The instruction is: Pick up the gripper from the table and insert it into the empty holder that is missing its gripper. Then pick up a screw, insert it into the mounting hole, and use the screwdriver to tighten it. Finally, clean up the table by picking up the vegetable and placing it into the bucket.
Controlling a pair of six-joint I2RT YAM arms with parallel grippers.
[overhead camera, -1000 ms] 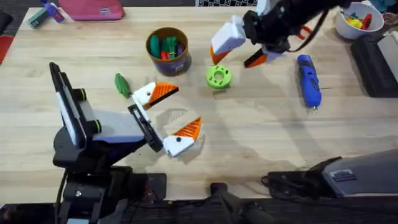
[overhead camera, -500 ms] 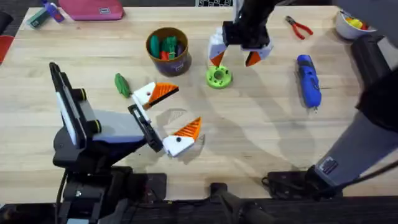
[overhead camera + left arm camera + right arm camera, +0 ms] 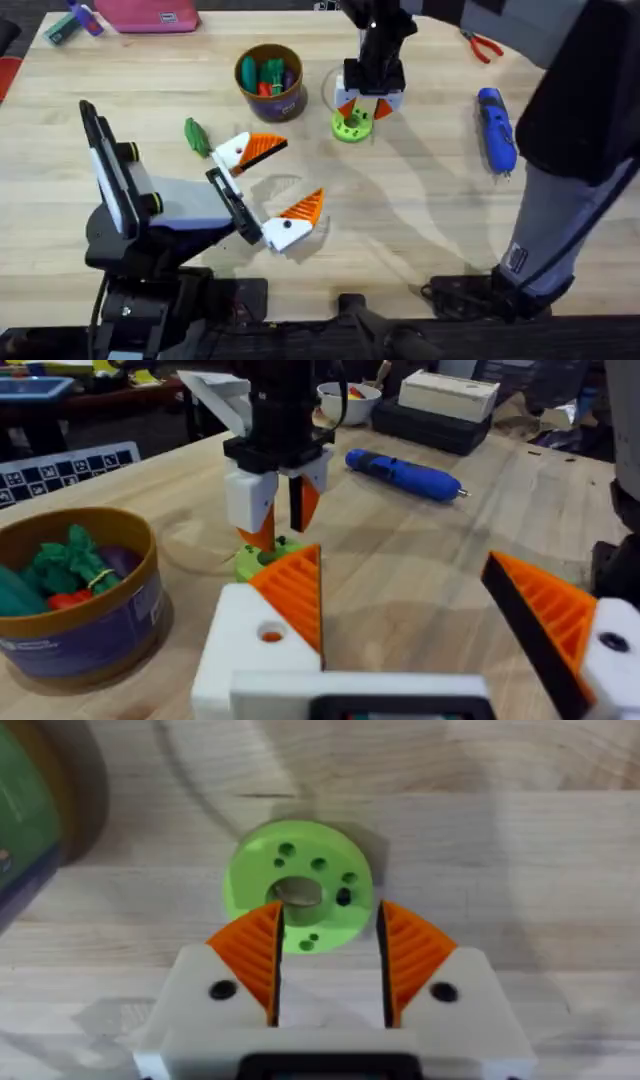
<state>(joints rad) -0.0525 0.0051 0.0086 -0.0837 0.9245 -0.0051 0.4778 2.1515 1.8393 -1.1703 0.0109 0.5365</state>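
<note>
Pale wooden worktop carried a bright green round plastic disc with holes. Right gripper hung over the disc, fingers apart, straddling its edge. Left gripper rested open nearby; the dark green toy vegetable lay beside it. Blue cylindrical screwdriver lay well apart from the disc.

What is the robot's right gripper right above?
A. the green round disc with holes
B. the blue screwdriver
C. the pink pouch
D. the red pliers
A: the right gripper hangs with its orange pads open over the green disc, near the bucket; the screwdriver lies off to the side.
</note>
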